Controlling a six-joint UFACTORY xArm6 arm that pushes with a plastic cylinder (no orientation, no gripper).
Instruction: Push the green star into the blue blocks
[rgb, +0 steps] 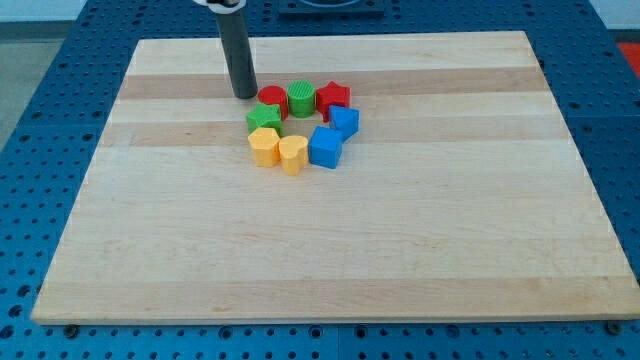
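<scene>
The green star (264, 119) lies on the left side of a ring of blocks near the top middle of the board. Two blue blocks sit on the ring's right side: a blue cube (326, 147) at the lower right and a smaller blue block (345, 122) just above it. An open gap in the ring's centre separates the star from them. My tip (245, 95) rests on the board just up and left of the star, close beside the red cylinder (272, 100).
The ring also holds a green cylinder (301, 98), a red star (333, 97), a yellow block (264, 146) and a yellow heart-like block (292, 155). The wooden board (400, 250) lies on a blue perforated table.
</scene>
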